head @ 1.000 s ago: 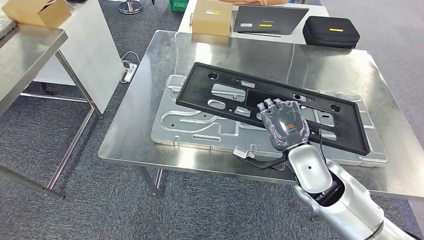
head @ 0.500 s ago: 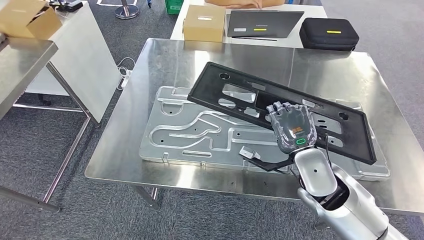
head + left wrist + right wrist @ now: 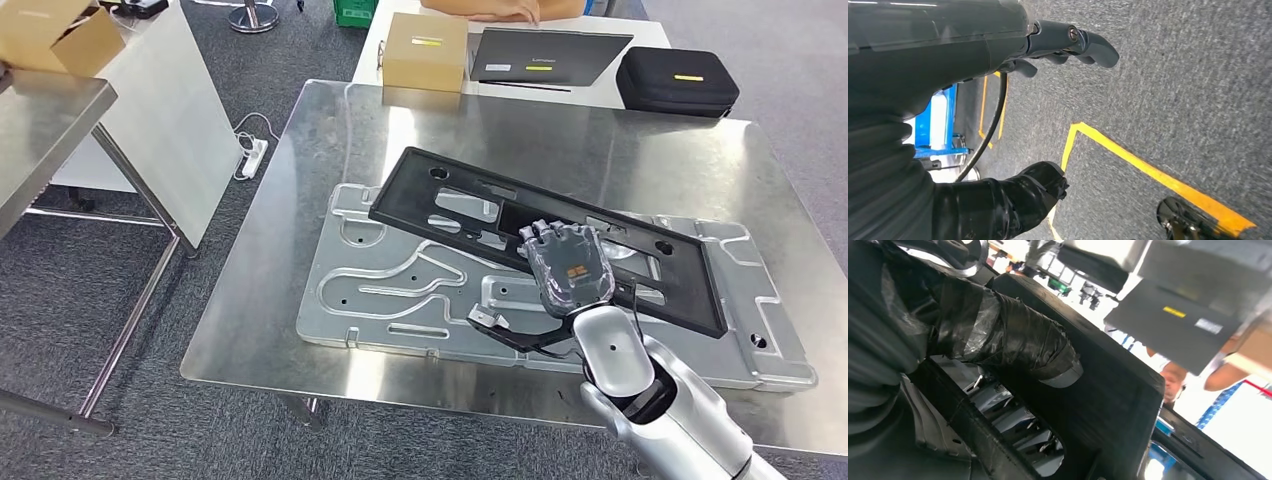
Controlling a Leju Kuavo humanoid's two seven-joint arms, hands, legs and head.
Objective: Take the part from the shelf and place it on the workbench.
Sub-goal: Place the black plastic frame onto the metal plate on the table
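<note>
I am in a workshop: a shiny metal surface [image 3: 330, 330], grey carpet floor [image 3: 60, 270] with yellow tape lines [image 3: 1148, 172], and cardboard boxes [image 3: 425, 52].

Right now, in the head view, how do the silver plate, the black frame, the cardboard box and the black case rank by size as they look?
1. Silver plate, largest.
2. Black frame, held by the right robot hand.
3 and 4. Cardboard box and black case look alike in size; both lie farther off, so I won't rank them.
</note>
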